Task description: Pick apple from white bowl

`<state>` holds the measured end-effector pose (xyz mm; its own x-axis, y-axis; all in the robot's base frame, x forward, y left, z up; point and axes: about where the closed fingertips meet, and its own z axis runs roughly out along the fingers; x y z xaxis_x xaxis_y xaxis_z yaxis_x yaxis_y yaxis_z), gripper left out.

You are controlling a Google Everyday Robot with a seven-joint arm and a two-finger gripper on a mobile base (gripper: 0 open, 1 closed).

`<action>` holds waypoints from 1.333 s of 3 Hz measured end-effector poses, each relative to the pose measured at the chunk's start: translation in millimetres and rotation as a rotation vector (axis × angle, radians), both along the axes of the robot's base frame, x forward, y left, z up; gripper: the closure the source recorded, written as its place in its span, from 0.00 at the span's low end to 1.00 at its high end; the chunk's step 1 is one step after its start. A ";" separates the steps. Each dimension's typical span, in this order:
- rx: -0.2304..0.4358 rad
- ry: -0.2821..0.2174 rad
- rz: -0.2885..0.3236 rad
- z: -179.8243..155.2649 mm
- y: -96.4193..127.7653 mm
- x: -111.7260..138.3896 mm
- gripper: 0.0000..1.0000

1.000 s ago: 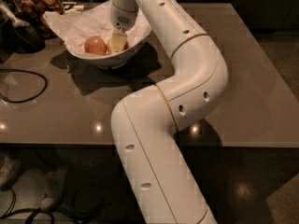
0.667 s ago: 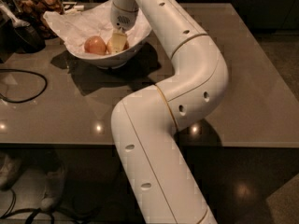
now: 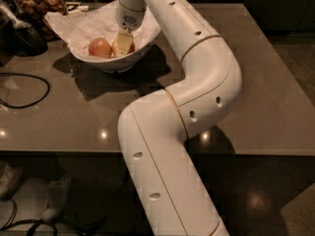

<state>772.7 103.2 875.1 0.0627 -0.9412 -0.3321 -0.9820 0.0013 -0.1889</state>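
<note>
Item: one white bowl (image 3: 117, 61), large and glossy, rim uneven, lined with crumpled white paper (image 3: 74, 21) that stood up above the rim on the left; it sat at the far left part of a dark grey table (image 3: 270, 82). Contents: two apples (image 3: 100, 47), reddish-yellow, one lying in the left half of the bowl on the paper, the other just to its right. Item: one gripper (image 3: 123, 42), lowered into the bowl from above, its pale tip down at fruit level just to the right of the left apple and very close to it; whether it touched either apple could not be told, nor whether it was spread or pressed together. Item: one white robot arm (image 3: 197, 82), thick and jointed, rising from the near edge of the table, bending at the elbow over the table's middle and reaching back left to the bowl. Sundries: a black cable (image 3: 29, 80) looped on the table's left side, well apart from the bowl; a jar (image 3: 42, 1) with brown contents behind the bowl at the far left corner.
</note>
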 end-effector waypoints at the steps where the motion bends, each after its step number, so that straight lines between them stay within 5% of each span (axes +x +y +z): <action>1: 0.033 -0.034 -0.009 19.1 4.0 0.6 1.00; 4: 0.165 -0.052 0.020 77.8 21.2 -25.4 1.00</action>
